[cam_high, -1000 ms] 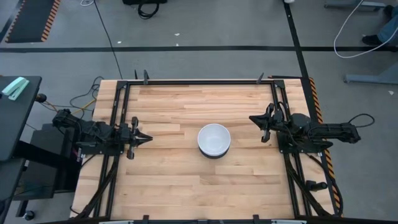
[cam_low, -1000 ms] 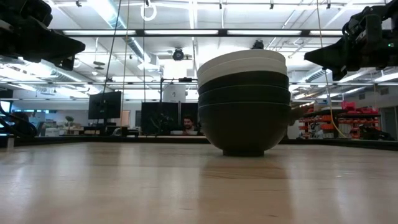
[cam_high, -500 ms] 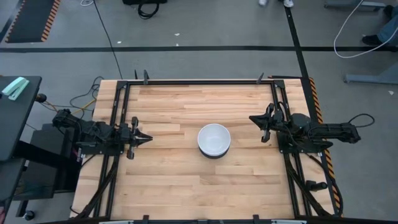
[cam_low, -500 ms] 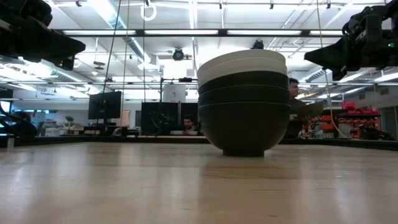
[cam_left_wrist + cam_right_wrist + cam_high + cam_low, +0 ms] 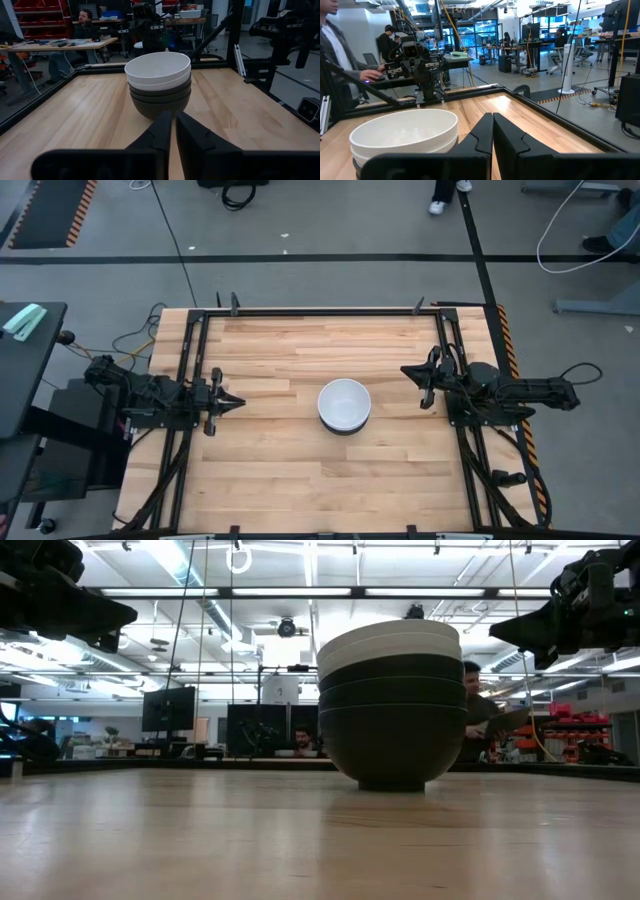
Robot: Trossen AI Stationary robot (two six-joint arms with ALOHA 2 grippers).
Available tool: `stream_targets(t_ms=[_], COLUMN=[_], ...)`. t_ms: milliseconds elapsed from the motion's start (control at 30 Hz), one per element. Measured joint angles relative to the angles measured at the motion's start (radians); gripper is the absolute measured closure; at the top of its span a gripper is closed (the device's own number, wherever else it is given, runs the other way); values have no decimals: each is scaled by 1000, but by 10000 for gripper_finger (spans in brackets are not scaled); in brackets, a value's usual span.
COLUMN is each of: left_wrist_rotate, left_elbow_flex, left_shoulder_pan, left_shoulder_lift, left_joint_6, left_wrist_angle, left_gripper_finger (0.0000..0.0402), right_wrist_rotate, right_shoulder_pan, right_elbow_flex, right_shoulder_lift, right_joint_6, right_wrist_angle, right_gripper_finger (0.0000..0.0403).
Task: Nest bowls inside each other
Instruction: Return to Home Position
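The bowls stand nested in one stack (image 5: 345, 405) at the middle of the table, two white bowls (image 5: 158, 70) on top and black ones (image 5: 391, 730) below, the lowest resting by its foot on the wood. My left gripper (image 5: 240, 402) hovers shut at the table's left edge, well apart from the stack; in its wrist view its fingers (image 5: 172, 125) point at the stack. My right gripper (image 5: 406, 371) hovers shut at the right edge, also apart; its fingers (image 5: 492, 122) meet beside the stack (image 5: 405, 132).
A black metal frame (image 5: 320, 310) rims the wooden table. Bare wood lies all round the stack. A person (image 5: 480, 720) walks in the room behind the table, and another sits at a desk (image 5: 85, 25).
Both arms and the stack have kept still. A person has walked into sight behind the stack in the low view, moving toward the right.
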Motion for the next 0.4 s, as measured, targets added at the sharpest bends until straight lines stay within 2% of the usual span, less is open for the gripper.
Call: stream_targets(t_ms=[400], left_wrist_rotate=[0], left_elbow_flex=[0], left_shoulder_pan=[0], left_shoulder_lift=[0], left_joint_6=[0], left_wrist_angle=[0], left_gripper_finger=[370], right_wrist_rotate=[0], right_shoulder_pan=[0], right_elbow_flex=[0], right_shoulder_lift=[0], right_joint_6=[0], right_wrist_angle=[0], right_gripper_finger=[385])
